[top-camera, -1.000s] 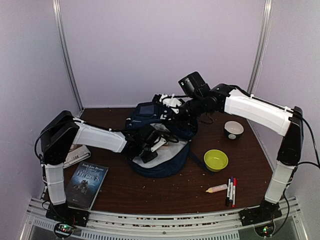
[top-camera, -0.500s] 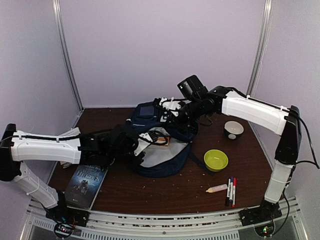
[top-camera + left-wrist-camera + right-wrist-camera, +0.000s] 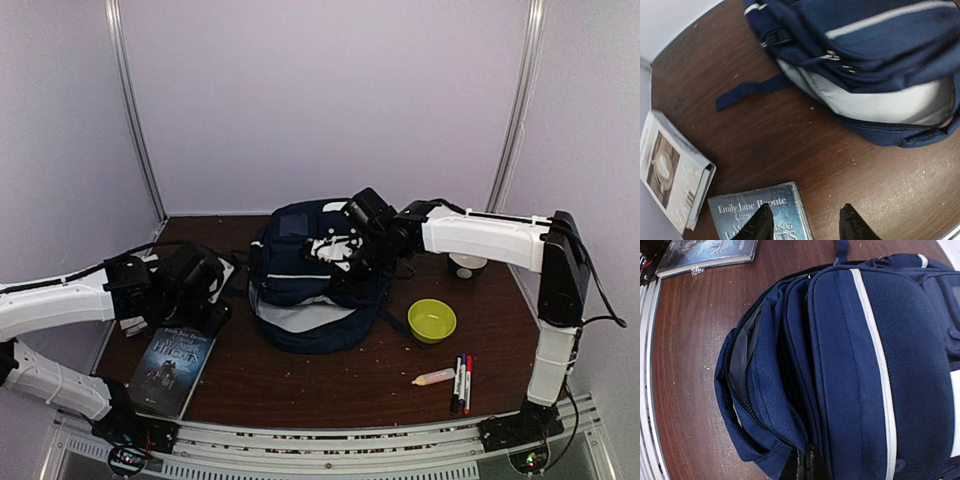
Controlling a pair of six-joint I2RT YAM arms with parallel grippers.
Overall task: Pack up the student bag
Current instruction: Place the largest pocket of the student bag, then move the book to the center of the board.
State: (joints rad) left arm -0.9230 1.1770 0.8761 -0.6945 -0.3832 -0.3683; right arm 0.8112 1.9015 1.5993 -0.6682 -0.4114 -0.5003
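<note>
The student bag [image 3: 305, 285] is a navy backpack with a thin white stripe, lying in the middle of the table; its main opening shows light-grey lining at the front. It fills the right wrist view, student bag [image 3: 865, 365], and the top right of the left wrist view, student bag [image 3: 865, 55]. My right gripper [image 3: 350, 262] sits on the bag's top; in the wrist view the right gripper [image 3: 807, 467] is shut, pinching the fabric edge by the zipper. My left gripper [image 3: 210, 300] hangs left of the bag. Seen from the wrist, the left gripper [image 3: 805, 222] is open and empty above a blue book's corner.
A blue book [image 3: 175, 365] lies front left and a white book [image 3: 670, 175] behind it. A loose bag strap [image 3: 750, 90] trails on the wood. Right of the bag are a green bowl [image 3: 432, 320], a dark-rimmed white bowl [image 3: 467, 262], markers [image 3: 461, 382] and a small yellowish tube [image 3: 433, 377].
My left arm pulled out of the bag's opening, swung left over the blue book, and its jaws opened. The right gripper came down with the bag's top fabric, narrowing the opening.
</note>
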